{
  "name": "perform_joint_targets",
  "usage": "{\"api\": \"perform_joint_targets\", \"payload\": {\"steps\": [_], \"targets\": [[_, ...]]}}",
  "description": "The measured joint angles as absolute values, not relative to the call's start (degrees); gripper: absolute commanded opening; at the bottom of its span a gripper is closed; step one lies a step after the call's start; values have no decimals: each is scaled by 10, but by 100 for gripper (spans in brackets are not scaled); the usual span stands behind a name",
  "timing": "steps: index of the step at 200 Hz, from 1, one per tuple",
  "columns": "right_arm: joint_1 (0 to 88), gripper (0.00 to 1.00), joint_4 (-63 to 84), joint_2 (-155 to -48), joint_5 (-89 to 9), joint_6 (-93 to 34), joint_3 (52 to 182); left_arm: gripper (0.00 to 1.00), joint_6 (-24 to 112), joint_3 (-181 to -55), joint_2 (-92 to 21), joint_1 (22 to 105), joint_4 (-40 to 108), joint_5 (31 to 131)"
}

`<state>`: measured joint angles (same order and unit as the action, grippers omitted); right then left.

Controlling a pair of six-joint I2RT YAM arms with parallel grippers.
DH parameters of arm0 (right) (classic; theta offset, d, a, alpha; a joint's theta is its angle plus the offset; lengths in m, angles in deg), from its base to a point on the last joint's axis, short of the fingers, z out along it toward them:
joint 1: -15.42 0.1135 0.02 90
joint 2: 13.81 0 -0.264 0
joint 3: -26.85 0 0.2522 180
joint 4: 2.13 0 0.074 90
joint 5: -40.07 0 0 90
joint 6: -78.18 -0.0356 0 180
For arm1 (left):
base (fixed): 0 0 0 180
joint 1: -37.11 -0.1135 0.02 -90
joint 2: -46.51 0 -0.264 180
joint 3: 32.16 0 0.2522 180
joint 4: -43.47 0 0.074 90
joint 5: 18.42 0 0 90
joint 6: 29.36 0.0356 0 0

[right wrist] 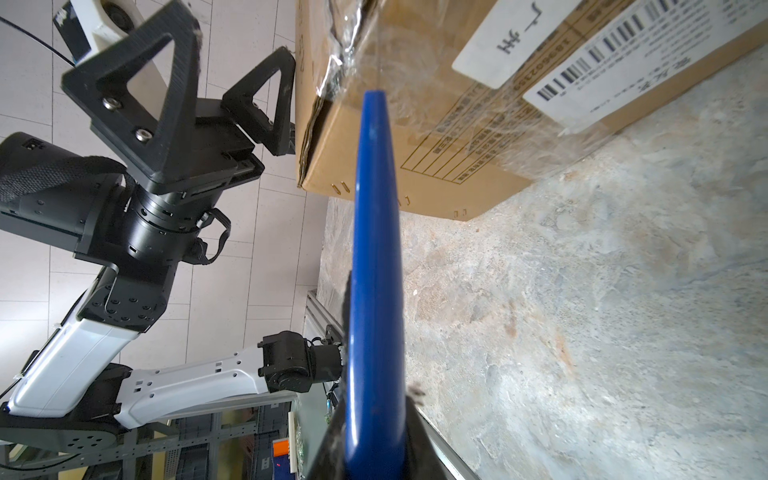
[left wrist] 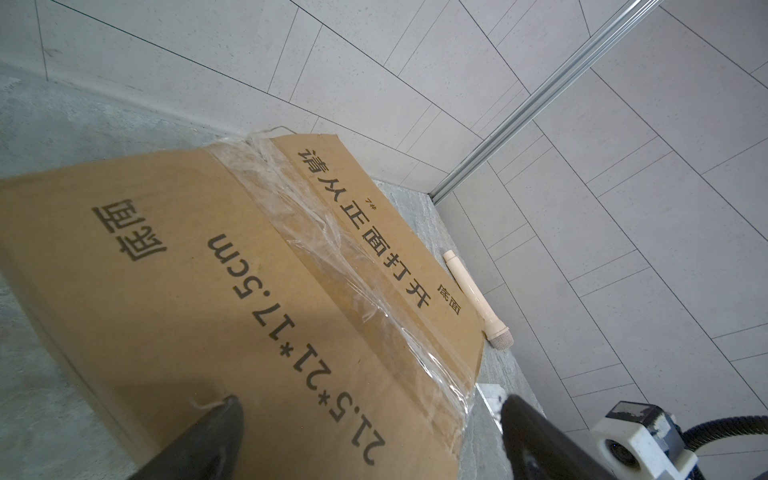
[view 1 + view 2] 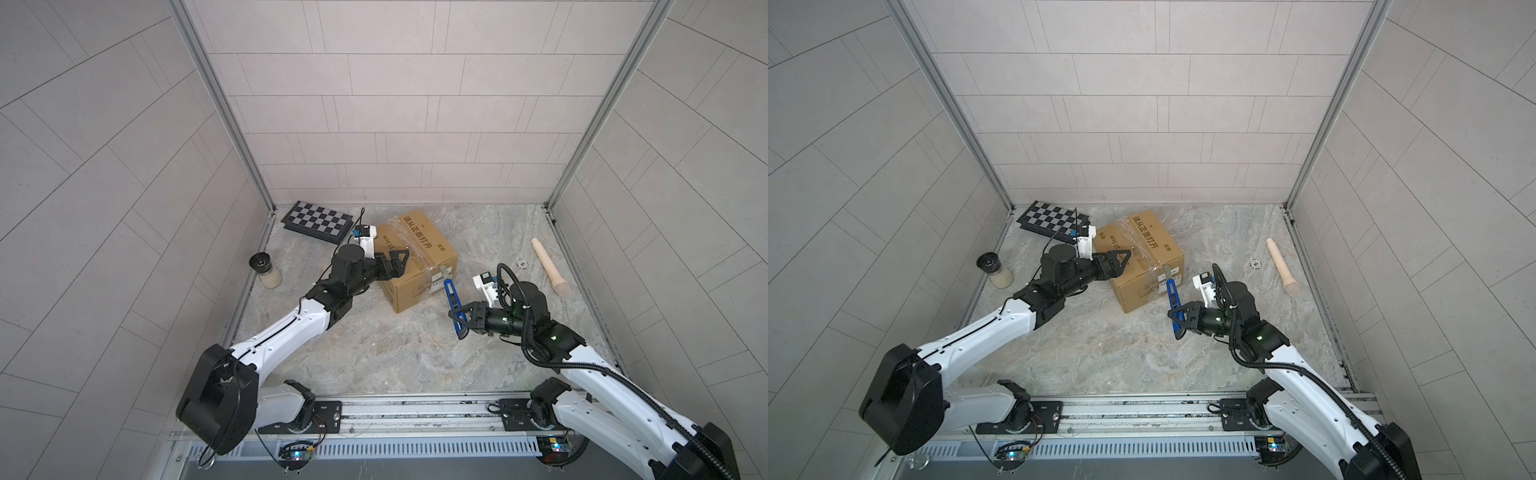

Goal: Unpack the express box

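Tape-cutting is in hand, I judge — the express box sits taped shut, checkered board just beside its far corner, left gripper spread wide at its top edge, right gripper clamped on a blue knife whose blade meets its taped side — next calls for drawing the blade along the seam.

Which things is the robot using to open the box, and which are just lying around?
For the job:
cardboard box
blue cutter, held in the right gripper
left gripper, open by the box

Just lying about:
checkerboard
jar
cream stick
small round bit
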<state>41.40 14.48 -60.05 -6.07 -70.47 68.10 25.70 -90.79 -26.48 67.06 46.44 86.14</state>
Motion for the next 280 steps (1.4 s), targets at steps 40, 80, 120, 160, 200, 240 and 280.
{"api": "perform_joint_targets", "payload": {"steps": [40, 80, 120, 160, 200, 240, 280], "targets": [[415, 0, 136, -606, -62, -706, 681, 100, 257, -908, -266, 671, 466, 863], [418, 0, 126, -615, -62, -707, 680, 100, 257, -908, -266, 671, 467, 864], [420, 0, 118, -617, -64, -708, 676, 100, 257, -908, -267, 671, 467, 864], [421, 0, 116, -617, -65, -709, 674, 100, 257, -908, -267, 671, 468, 865], [421, 0, 114, -615, -66, -710, 672, 100, 257, -908, -267, 671, 468, 865], [423, 0, 114, -611, -69, -711, 668, 100, 257, -908, -267, 671, 469, 865], [426, 0, 113, -610, -70, -715, 668, 100, 257, -908, -267, 671, 469, 865]]}}
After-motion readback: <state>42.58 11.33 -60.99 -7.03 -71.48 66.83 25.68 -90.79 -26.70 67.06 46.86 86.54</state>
